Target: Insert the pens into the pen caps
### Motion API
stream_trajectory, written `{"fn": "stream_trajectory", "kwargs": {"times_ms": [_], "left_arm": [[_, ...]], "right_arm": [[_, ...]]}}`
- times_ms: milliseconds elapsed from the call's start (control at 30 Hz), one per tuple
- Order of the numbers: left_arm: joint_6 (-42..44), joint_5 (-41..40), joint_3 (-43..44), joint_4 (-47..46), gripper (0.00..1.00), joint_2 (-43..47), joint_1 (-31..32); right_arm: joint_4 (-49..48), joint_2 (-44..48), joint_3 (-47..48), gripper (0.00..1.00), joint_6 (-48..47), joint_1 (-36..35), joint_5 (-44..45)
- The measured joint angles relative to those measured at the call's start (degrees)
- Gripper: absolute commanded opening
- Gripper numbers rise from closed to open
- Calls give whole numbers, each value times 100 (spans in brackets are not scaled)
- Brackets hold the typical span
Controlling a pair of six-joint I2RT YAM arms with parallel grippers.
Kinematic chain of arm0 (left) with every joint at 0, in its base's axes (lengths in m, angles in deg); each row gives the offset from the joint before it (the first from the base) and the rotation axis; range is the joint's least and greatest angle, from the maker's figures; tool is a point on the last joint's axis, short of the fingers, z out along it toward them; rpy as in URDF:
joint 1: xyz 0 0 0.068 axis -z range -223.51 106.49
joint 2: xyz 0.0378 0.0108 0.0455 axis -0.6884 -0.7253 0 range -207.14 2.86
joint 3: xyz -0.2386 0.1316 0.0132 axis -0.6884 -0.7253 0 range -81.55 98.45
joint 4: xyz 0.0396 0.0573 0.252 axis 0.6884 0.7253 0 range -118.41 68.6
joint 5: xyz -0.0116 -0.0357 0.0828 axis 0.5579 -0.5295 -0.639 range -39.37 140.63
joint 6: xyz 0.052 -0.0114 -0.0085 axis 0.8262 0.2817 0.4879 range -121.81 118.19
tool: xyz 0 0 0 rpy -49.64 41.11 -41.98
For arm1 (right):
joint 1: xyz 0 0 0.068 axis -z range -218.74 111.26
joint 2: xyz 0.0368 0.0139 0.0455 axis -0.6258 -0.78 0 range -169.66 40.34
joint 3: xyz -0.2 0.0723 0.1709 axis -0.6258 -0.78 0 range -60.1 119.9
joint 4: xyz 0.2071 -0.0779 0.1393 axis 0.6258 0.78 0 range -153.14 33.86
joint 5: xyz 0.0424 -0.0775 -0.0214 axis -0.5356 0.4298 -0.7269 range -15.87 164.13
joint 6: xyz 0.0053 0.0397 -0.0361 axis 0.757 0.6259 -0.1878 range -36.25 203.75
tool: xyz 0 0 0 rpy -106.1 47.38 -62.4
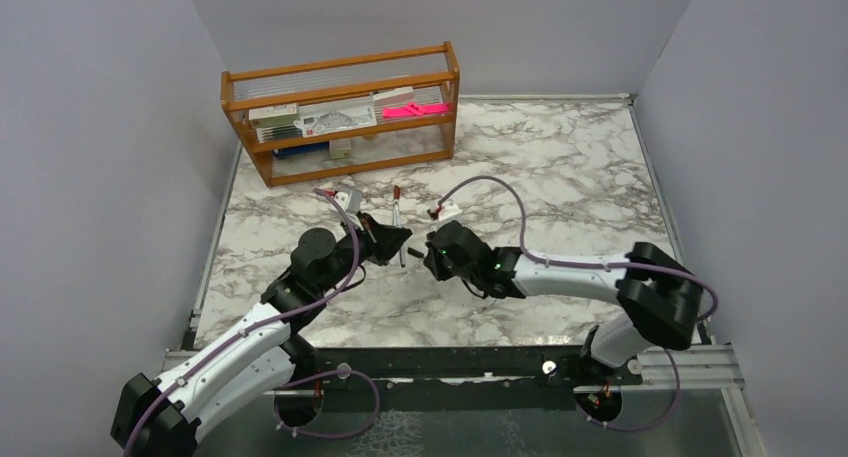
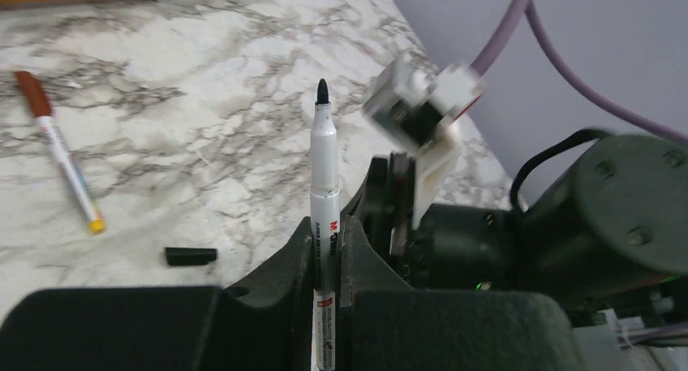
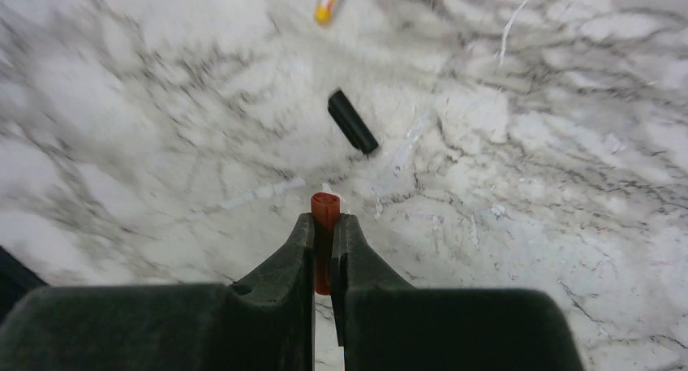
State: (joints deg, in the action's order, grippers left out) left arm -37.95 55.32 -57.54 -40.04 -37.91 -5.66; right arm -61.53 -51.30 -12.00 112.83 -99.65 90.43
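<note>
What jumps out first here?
The left pincer is shut on an uncapped, black-tipped pen, tip outward, mid-table. Facing it, the right pincer grips a red cap, while a black cap lies loose on the marble between them.

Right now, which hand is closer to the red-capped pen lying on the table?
Left. The left hand is right beside the lying pen. The right hand is farther off to the right, with the black cap between it and that pen.

Bright, even light, soft shadows; right wrist view motion-blurred.
</note>
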Motion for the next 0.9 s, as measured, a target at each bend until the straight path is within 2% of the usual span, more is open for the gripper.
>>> {"fn": "stream_trajectory", "kwargs": {"times_ms": [133,300,400,667,900], "left_arm": [[-573,551,-382,-977,0,-339,2],[-1060,1084,-647,-1851,0,-649,4],[-1193,1316,-645,-2249,0,-800,4],[-1346,1757,-610,-2938,0,-1471,184],[-1370,1827,-608,-3270,0,-1541,256]], "right_arm": [[-584,1025,-328,2,481,273,149],[-2070,2004,-1252,2,933,866,107],[-2905,2343,-1722,2,986,955,50],[-4358,2444,-1727,2,761,960,-595],[-4811,2402,-1521,1,603,962,-1038]]}}
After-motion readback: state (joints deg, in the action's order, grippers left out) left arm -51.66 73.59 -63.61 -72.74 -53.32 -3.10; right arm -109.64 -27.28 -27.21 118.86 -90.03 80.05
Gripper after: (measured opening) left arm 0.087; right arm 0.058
